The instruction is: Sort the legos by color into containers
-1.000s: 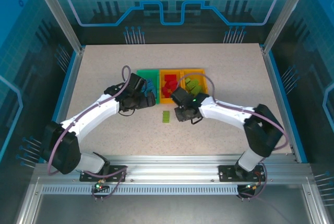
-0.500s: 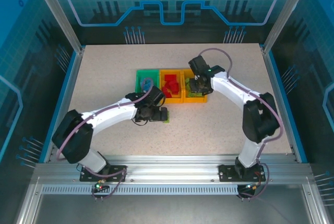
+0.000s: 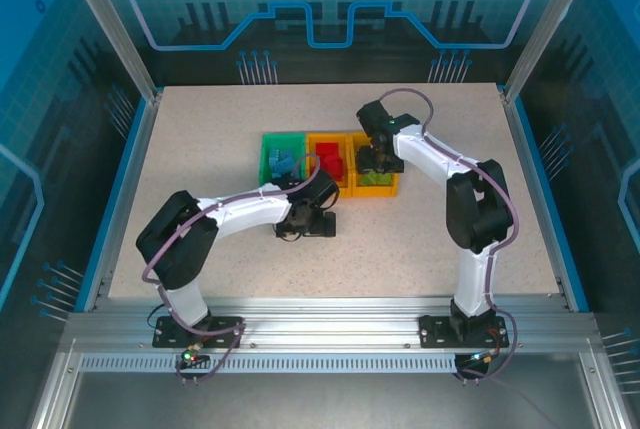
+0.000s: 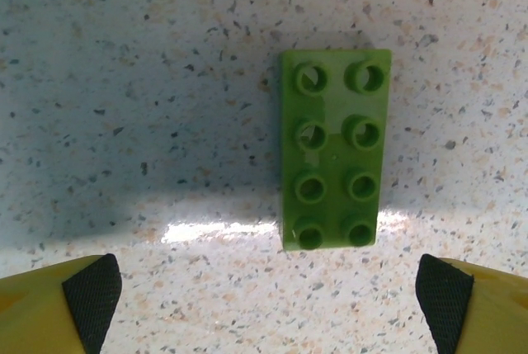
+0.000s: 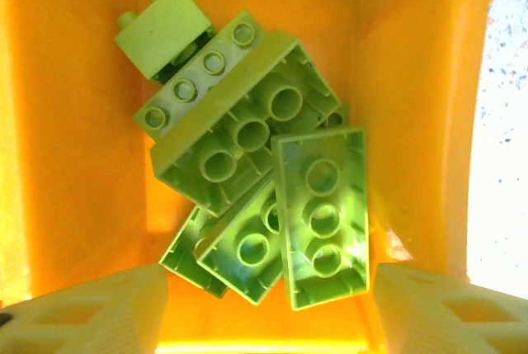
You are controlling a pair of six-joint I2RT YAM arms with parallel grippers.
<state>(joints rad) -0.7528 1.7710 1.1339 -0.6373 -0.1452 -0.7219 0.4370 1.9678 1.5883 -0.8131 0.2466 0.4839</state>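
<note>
The left gripper (image 4: 268,292) hangs with its jaws spread wide and empty above a lime green lego (image 4: 334,149), which lies flat and studs up on the table (image 4: 124,82). The right gripper (image 5: 272,309), also parted and holding nothing, hovers over the rightmost orange-yellow bin (image 5: 82,123), where lime legos (image 5: 256,181) lie heaped.

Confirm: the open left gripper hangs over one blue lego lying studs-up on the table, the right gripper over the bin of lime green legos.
Wrong colour: in the left wrist view the lego under the open left gripper is lime green, not blue. It does lie studs-up on the table. The rest holds.
</note>
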